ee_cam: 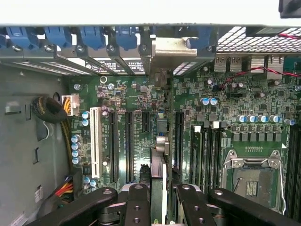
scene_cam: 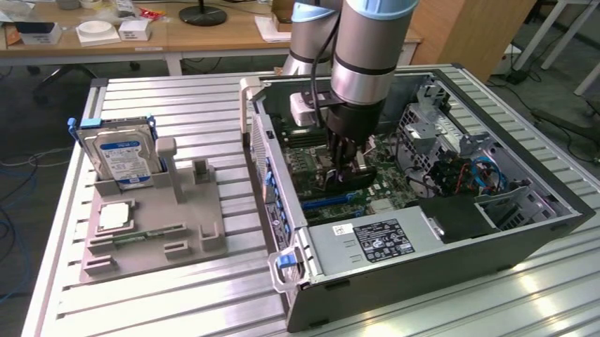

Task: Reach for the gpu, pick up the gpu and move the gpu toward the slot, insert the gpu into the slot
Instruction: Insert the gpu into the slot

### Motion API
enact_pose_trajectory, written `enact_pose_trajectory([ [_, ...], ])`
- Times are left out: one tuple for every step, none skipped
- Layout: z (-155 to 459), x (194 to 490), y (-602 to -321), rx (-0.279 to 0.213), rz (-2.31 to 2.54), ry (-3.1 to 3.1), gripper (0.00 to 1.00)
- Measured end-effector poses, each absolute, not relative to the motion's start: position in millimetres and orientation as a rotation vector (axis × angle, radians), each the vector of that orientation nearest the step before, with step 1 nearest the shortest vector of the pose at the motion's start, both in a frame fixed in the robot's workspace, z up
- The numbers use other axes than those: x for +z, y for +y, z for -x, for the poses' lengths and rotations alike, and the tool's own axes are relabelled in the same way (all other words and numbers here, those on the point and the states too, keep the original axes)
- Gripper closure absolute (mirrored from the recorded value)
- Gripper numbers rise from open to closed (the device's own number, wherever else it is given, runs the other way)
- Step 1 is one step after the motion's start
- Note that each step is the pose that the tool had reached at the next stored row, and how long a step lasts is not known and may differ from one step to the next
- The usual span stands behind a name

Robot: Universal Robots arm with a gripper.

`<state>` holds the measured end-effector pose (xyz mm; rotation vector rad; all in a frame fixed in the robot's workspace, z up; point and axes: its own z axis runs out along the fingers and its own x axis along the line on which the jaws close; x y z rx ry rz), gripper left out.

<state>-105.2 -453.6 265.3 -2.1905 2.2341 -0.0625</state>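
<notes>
I see a ribbed alu table [scene_cam: 187,91], desks behind. One open PC case [scene_cam: 525,232], one hard drive [scene_cam: 120,156], one grey fixture [scene_cam: 150,232]. Gripper [ee_cam: 159,197] narrow, clamping the gpu [ee_cam: 160,141] edge-on above mobo slots.

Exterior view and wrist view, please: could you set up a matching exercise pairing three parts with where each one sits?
Things:
1. hard drive
2. processor chip
3. gpu

Places:
A. between the jaws, inside the computer case
B. standing upright in the grey holder
C. lying flat on the grey holder

Pairs: 1-B; 2-C; 3-A
</notes>
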Motion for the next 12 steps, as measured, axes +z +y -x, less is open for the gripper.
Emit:
enact_pose_trajectory([
  [105.3,264.6,-453.7,-0.063,2.19,2.234,0.74],
  [105.3,263.9,-453.7,-0.062,2.19,2.234,0.74],
  [105.3,263.2,-453.7,-0.062,2.191,2.234,0.74],
  [105.3,262.6,-453.8,-0.063,2.191,2.234,0.74],
  [105.4,261.9,-453.8,-0.062,2.191,2.234,0.74],
  [105.4,261.4,-453.8,-0.062,2.191,2.234,0.74],
  [105.5,260.9,-453.8,-0.062,2.191,2.234,0.74],
  [105.5,260.3,-453.8,-0.062,2.19,2.234,0.74],
  [105.6,259.8,-453.8,-0.062,2.191,2.234,0.74],
  [105.6,259.3,-453.8,-0.062,2.191,2.234,0.74],
  [105.6,258.8,-453.8,-0.062,2.191,2.234,0.74],
  [105.7,258.3,-453.8,-0.062,2.191,2.234,0.74],
])
